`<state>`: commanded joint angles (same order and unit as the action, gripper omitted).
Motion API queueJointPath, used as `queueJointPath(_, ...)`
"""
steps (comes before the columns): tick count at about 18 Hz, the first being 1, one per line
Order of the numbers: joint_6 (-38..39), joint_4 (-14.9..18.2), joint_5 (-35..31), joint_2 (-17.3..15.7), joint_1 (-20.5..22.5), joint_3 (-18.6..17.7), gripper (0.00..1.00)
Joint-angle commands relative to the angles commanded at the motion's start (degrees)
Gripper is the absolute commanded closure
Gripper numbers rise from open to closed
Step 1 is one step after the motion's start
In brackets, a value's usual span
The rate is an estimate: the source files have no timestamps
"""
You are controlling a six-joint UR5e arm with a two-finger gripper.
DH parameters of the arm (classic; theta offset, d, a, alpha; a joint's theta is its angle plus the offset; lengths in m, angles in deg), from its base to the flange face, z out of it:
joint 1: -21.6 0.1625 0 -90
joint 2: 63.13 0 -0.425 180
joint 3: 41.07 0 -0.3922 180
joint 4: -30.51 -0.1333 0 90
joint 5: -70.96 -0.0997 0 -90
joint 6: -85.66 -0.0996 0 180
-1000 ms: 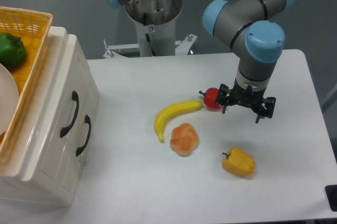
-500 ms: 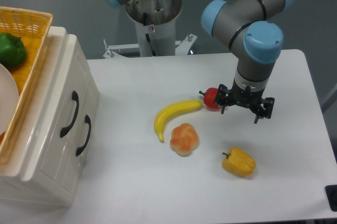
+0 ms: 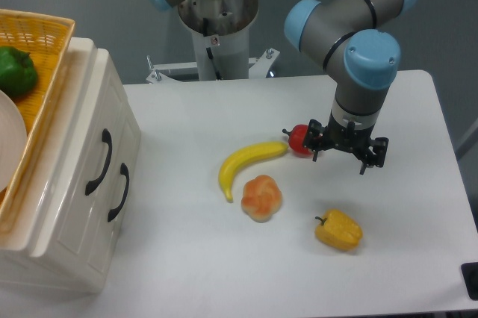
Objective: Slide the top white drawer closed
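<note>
Fingers of the gripper [image 3: 348, 152] point down toward the table [image 3: 224, 116], spread wide with nothing between them. They hang over the right half of the tabletop, and the red pepper [image 3: 299, 139] lies just beside the finger on the left side in the picture; whether it touches that finger cannot be told. The arm [image 3: 351, 30] goes up from the gripper and leaves the picture at the top.

At the far left stands the white cabinet [image 3: 78, 262], well apart from the gripper. The top white drawer [image 3: 86, 150] with its black curved handle [image 3: 99, 163] appears flush with the cabinet front — no gap is seen around its edge. The lower drawer [image 3: 128, 187] sits next to it, also flush. On top of the cabinet rests a yellow basket [image 3: 41, 57] holding a green pepper [image 3: 15, 70].

Between the cabinet front and the fruit there is a wide bare strip of tabletop. The banana [image 3: 246, 166] lies in the middle, its tip close to the red pepper. An orange-pink fruit [image 3: 261, 197] sits just below the banana, and a yellow pepper [image 3: 338, 231] lies below the gripper — near the front edge of the table.
</note>
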<state>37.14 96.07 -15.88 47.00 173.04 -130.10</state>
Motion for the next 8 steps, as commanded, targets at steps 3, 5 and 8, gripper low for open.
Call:
queueJointPath(3,2.28,0.0,-0.44,0.26,-2.11,0.0,0.0)
queueJointPath(5,4.13,0.0,-0.62,0.44,-3.34,0.0,0.0)
queueJointPath(8,4.32,0.0,-0.62,0.61,-4.14,0.0,0.0)
